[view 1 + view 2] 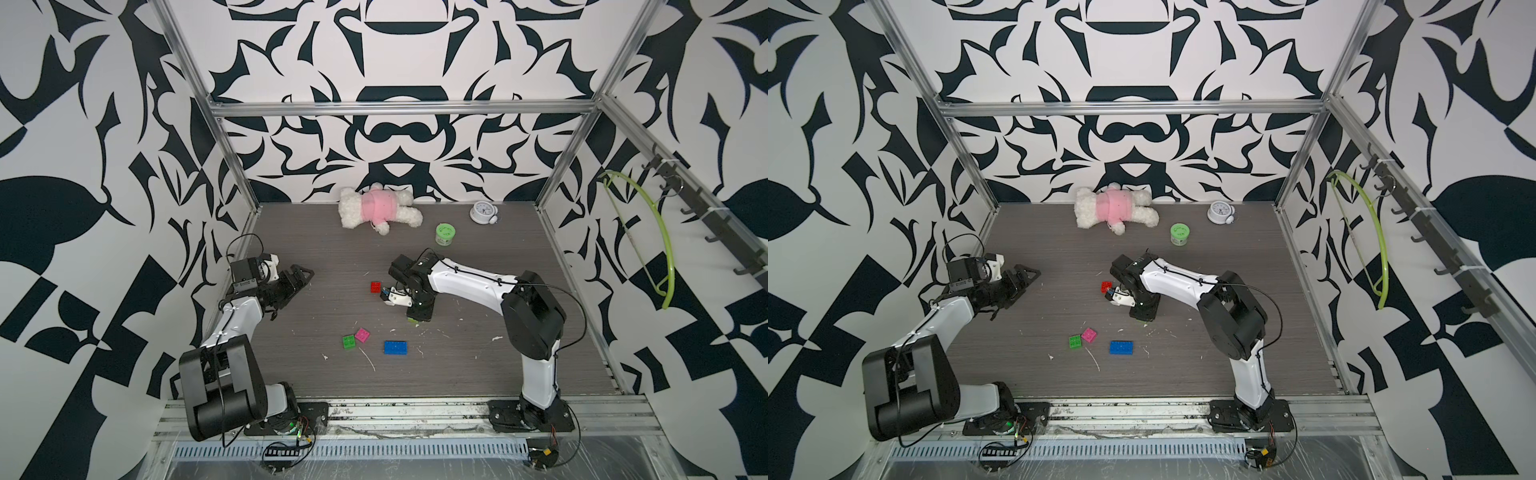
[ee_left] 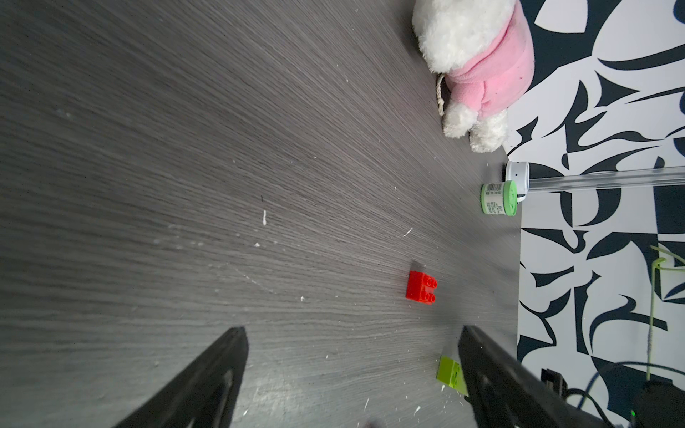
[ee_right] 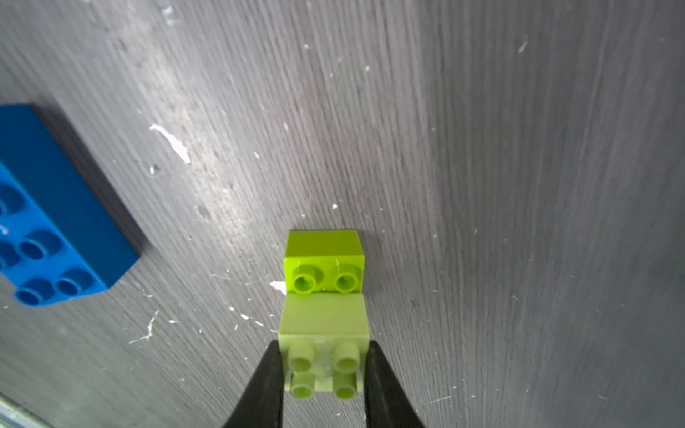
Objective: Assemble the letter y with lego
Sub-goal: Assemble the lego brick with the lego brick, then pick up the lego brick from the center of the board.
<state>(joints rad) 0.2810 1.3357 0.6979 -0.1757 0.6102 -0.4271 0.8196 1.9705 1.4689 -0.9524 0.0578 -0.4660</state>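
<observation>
Two bricks at most sat together, so the letter y was barely begun. The right gripper (image 3: pixel 324 346) was clamped on the pale yellow-green brick (image 3: pixel 324 318), one finger against each side. That brick sat studs up, overlapping the near half of the lime brick (image 3: pixel 323 246), which rested on the table (image 1: pixel 478 374) just beyond the fingertips. One row of the lime brick's studs stayed uncovered. Whether the two were pressed home or only laid against each other could not be told, and the half-step offset looked unlike a straight stem.

The other four pieces of lego lay loose and apart from the gripper:
- The red brick (image 1: pixel 376 286) sat between the two grippers, much nearer the right one and close by its wrist.
- The blue brick (image 1: pixel 395 347) lay off to the right gripper's left, toward the robot's base.
- The green brick (image 1: pixel 348 342) and pink brick (image 1: pixel 362 335) lay just beside each other, farther out on that same side, past the blue one.

The left gripper (image 1: pixel 299 278) hung above the table with its fingers spread and nothing between them, well apart from every brick.

By my reckoning, the stem wanted squaring up and the red brick added. The blue bar and both arms had yet to be fitted.
</observation>
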